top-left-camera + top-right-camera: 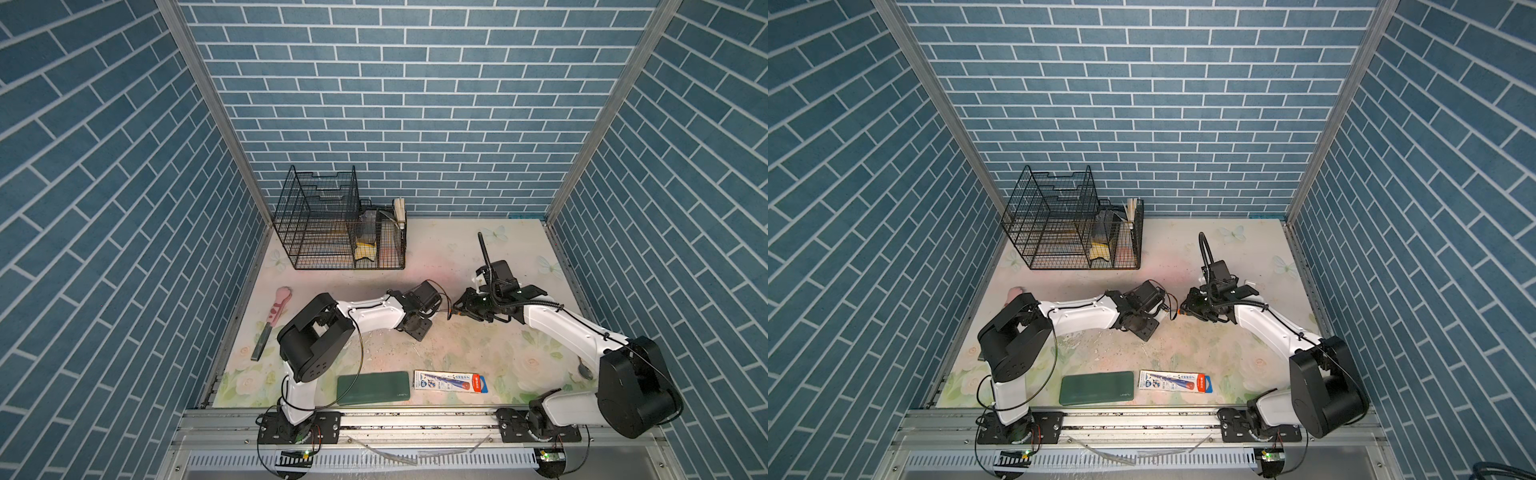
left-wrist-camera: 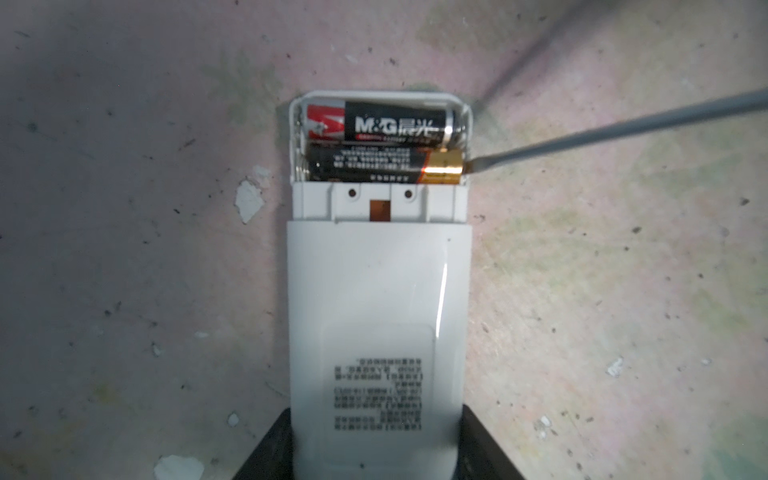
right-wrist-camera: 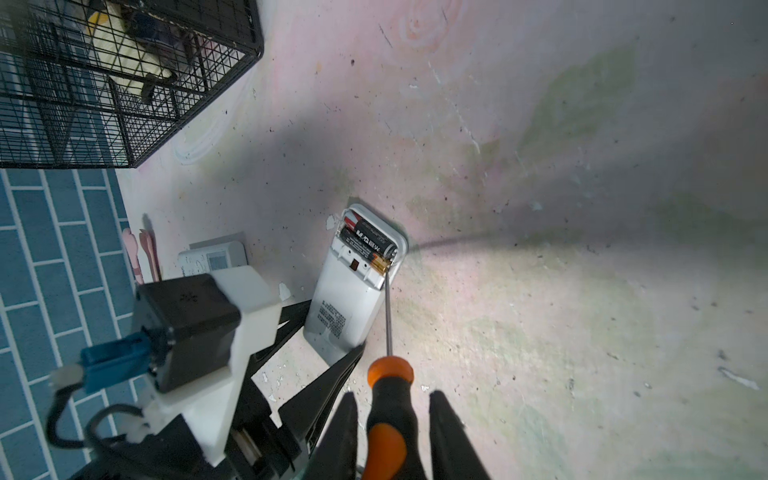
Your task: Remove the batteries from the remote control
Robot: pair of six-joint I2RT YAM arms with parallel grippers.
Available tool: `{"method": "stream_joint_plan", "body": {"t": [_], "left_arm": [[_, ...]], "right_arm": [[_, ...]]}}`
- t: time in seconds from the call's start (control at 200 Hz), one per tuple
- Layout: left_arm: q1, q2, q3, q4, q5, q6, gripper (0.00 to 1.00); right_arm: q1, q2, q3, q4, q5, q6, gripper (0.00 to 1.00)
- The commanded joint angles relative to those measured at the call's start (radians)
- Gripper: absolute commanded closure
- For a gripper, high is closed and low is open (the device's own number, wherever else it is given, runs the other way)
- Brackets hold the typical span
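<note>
Both arms meet in the middle of the table (image 1: 436, 249), and the screwdriver (image 3: 388, 399) shaft bridges the small gap between them, its tip at the open end of the remote control (image 2: 376, 311). The opposite side of that end is bare table — there is room to pass. Behind the arms a free strip reaches the wire rack (image 1: 328, 224). A green case (image 1: 372, 387) and a pen packet (image 1: 451, 381) lie near the front edge — a pink-handled knife (image 1: 272, 322) by the left wall.

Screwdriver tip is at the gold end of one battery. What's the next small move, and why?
Probably pry the tip gently upward to lift that end. The screwdriver in the right tool touches the gold-ended battery, and both batteries sit in the open remote, gripped by the left tool.
</note>
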Motion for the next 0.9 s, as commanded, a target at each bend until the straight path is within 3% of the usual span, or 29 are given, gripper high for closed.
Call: {"method": "stream_joint_plan", "body": {"t": [0.0,0.895], "left_arm": [[-0.011,0.110,-0.057,-0.081,0.088,0.002,0.67],[-0.011,0.125,-0.059,-0.080,0.093,0.002,0.68]], "right_arm": [[0.003,0.009,0.004,0.084,-0.035,0.039,1.00],[0.003,-0.016,0.060,0.135,-0.051,0.060,1.00]]}}
